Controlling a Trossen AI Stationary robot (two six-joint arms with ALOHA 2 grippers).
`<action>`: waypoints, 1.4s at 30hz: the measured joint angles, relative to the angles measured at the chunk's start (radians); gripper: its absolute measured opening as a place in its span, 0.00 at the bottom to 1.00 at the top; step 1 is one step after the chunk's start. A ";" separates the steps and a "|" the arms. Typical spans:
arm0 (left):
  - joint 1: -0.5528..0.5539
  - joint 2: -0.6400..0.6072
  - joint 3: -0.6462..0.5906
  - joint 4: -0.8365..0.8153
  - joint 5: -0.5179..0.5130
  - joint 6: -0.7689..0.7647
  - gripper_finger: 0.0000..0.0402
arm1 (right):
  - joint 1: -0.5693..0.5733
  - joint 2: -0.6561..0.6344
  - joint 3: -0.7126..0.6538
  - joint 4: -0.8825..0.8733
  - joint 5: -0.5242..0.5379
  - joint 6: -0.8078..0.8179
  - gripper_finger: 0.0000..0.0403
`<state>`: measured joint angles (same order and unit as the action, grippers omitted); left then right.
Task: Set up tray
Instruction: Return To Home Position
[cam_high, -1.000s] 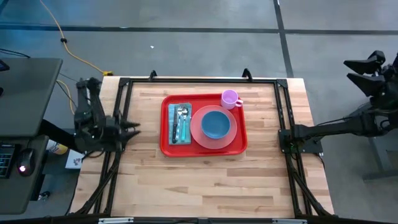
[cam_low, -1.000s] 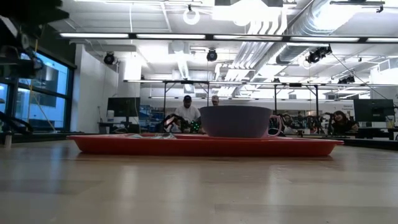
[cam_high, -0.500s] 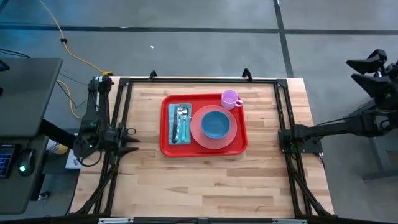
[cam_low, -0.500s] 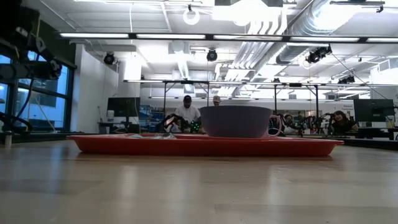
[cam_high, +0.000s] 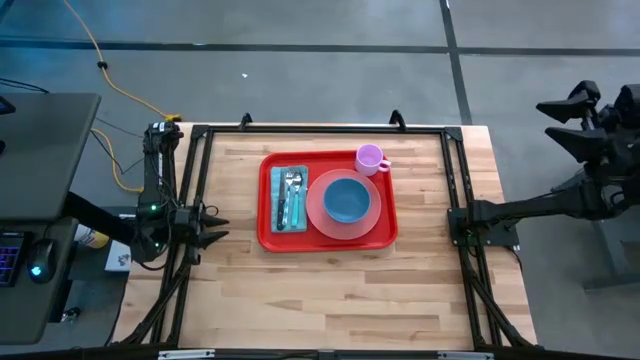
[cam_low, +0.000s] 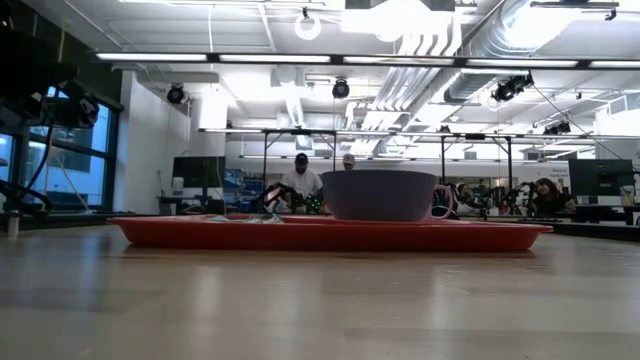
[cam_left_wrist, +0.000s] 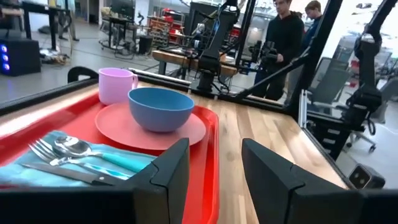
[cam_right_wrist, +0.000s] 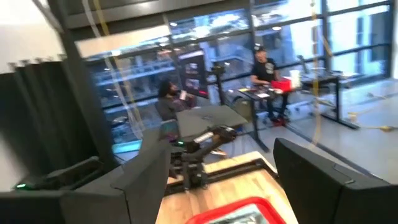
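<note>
The red tray (cam_high: 268, 232) lies flat on the middle of the wooden table. On it are a teal napkin (cam_high: 276, 200) with a fork, spoon and knife (cam_left_wrist: 74, 149), a round pink plate (cam_high: 316, 215) with a blue bowl (cam_high: 346, 198) standing on it, and a pink cup (cam_high: 371, 158) at the far right corner. My left gripper (cam_high: 212, 228) is open and empty at the table's left edge, pointing level at the tray (cam_left_wrist: 210, 140). My right gripper (cam_high: 560, 118) is open and empty, raised beyond the table's right edge.
A black frame (cam_high: 450, 170) runs along the table's left, far and right sides. A desk with a mouse (cam_high: 38, 270) stands left of the table. People stand in the room behind (cam_low: 300, 178). Bare wood lies near the front edge (cam_high: 330, 290).
My left gripper has gone a little toward the table's near edge along the left side, still open. My right gripper, off the table's right edge, has swung slightly toward the table. The tray and dishes have stayed put.
</note>
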<state>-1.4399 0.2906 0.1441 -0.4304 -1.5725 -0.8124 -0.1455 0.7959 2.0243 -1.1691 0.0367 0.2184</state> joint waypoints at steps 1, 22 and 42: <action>0.000 0.001 0.000 -0.006 0.000 -0.020 0.44 | 0.000 0.000 -0.003 0.012 -0.017 -0.002 0.66; 0.066 0.096 -0.012 0.382 0.481 0.277 0.44 | 0.000 -0.008 -0.010 0.023 -0.092 -0.010 0.66; 0.927 0.098 -0.129 1.268 1.405 1.420 0.44 | 0.000 -0.039 -0.011 0.032 -0.096 -0.068 0.66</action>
<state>-0.5127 0.3890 0.0149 0.8377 -0.1677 0.6080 -0.1452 0.7569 2.0129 -1.1373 -0.0593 0.1506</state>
